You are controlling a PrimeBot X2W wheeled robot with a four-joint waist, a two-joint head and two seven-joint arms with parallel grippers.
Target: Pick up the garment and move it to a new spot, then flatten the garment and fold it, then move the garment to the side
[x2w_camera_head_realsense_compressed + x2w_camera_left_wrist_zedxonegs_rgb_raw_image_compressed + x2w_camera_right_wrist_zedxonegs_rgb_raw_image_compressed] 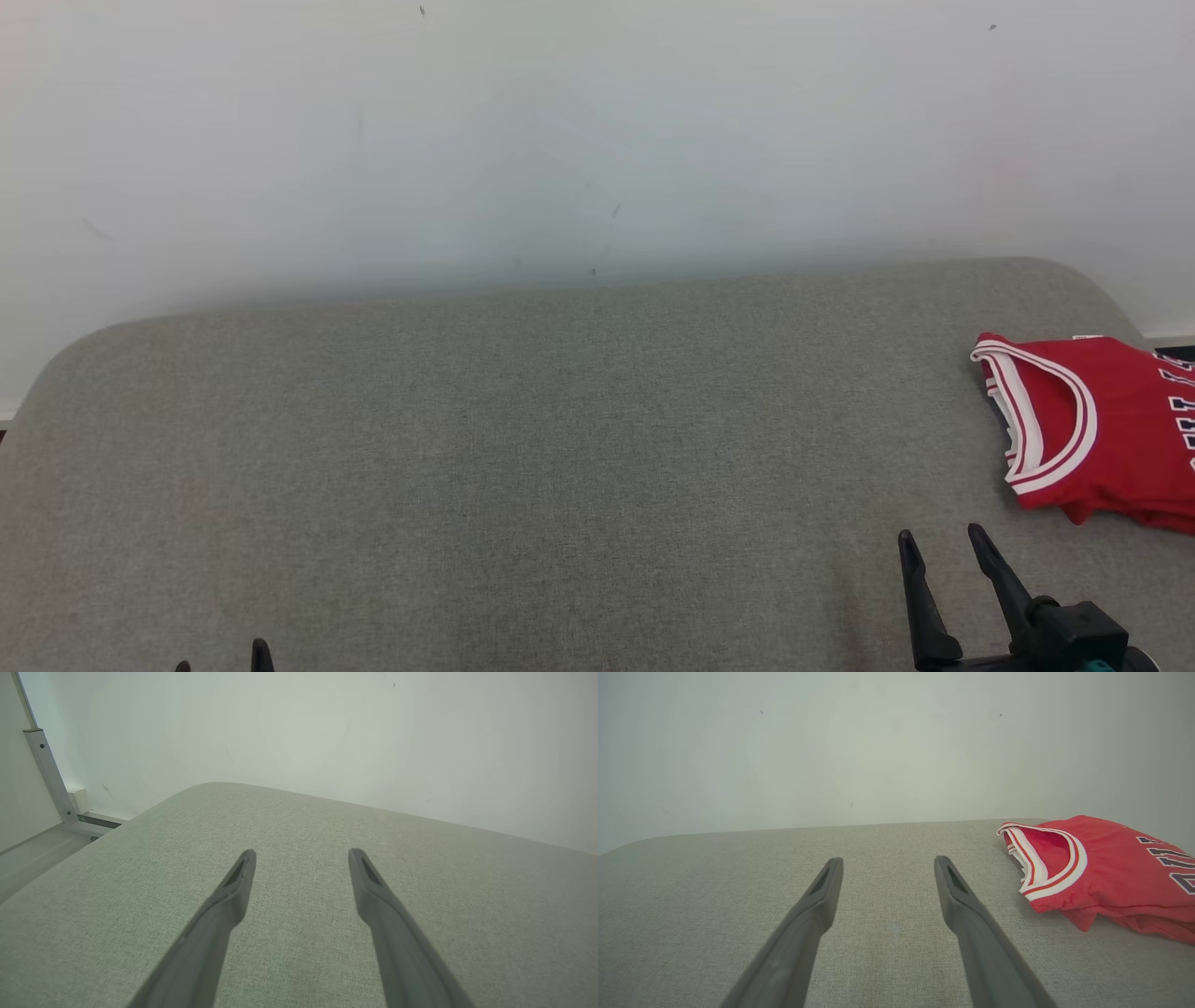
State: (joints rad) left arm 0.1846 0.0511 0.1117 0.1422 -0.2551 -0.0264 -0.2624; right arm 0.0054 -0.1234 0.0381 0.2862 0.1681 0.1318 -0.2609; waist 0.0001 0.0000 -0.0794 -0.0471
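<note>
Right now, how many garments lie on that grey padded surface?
1: a red basketball jersey at the right end of the padded surface, cut off by the frame; more could lie beyond.

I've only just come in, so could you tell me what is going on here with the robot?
Nothing is being handled at this moment. The red jersey lies in a loose, folded-looking heap at the right end of the grey padded surface. The right gripper is open and empty, near the jersey but not touching it. The left gripper is open and empty too, over bare fabric at the other side.
</note>
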